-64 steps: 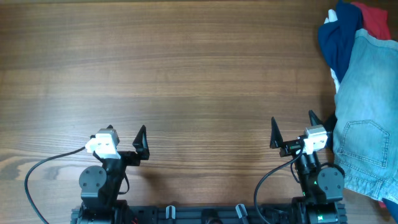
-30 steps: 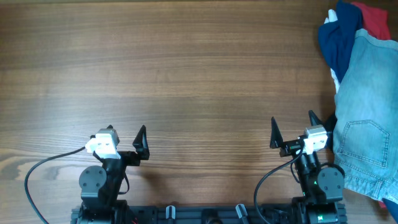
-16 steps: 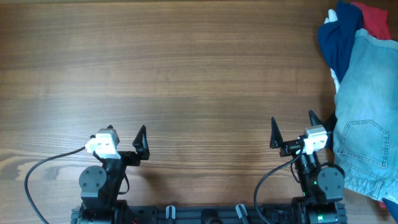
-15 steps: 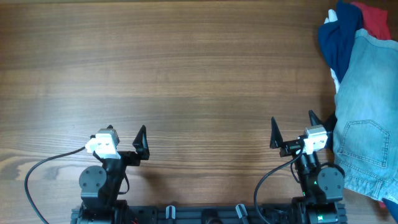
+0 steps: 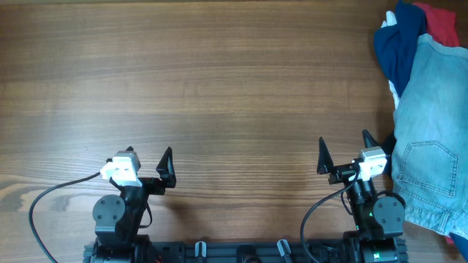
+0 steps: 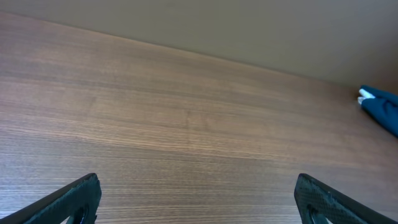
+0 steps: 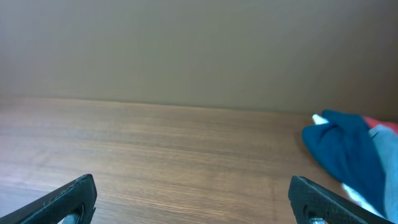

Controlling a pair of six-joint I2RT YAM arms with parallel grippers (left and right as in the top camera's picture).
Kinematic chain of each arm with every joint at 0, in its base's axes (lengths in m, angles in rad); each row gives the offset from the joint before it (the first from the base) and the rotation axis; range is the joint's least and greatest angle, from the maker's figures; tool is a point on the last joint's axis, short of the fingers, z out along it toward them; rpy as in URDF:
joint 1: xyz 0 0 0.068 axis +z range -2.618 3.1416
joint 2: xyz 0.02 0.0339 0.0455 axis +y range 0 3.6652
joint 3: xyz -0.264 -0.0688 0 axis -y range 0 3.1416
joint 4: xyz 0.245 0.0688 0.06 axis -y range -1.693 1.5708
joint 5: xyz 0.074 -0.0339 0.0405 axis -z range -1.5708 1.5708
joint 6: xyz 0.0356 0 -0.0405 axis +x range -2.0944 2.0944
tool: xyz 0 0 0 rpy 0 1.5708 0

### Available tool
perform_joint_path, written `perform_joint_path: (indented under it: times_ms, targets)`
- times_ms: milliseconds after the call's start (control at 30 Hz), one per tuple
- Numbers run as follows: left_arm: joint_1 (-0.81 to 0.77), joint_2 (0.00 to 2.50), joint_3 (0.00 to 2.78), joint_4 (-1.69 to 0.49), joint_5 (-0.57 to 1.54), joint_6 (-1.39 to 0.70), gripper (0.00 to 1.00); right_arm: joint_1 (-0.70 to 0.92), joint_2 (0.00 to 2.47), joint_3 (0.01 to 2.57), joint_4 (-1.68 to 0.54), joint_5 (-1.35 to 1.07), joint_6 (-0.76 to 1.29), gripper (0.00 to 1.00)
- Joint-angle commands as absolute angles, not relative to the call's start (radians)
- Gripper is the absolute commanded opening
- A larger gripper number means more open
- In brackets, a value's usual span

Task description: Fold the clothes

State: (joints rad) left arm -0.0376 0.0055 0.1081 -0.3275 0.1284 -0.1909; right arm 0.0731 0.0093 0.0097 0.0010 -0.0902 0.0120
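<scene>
Your left fingers (image 5: pixel 167 162) are spread wide with nothing between them, low at the near edge of the worktop (image 5: pixel 219 88). Your right fingers (image 5: pixel 322 155) are spread just as wide and are also empty. The light blue denim shorts (image 5: pixel 439 131) lie at the far right edge of the worktop, stitched back pocket facing up, partly on top of a dark navy garment (image 5: pixel 398 44) and a red garment (image 5: pixel 442 22). The shorts sit just beside your right arm. From overhead you cannot tell whether its outer finger touches the denim. The right wrist view shows the navy cloth ahead on the right.
</scene>
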Motion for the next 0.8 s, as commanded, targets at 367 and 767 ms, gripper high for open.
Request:
perform_joint_path:
  times_ms: [367, 767]
  targets:
    - [-0.043, 0.113, 0.206, -0.284, 0.243, -0.278, 1.0, 0.068, 0.17, 0.203, -0.084, -0.181, 0.132, 1.0]
    - [-0.043, 0.675, 0.591, -0.41, 0.243, -0.262, 1.0, 0.068, 0.654, 0.72, -0.476, -0.181, 0.104, 1.0]
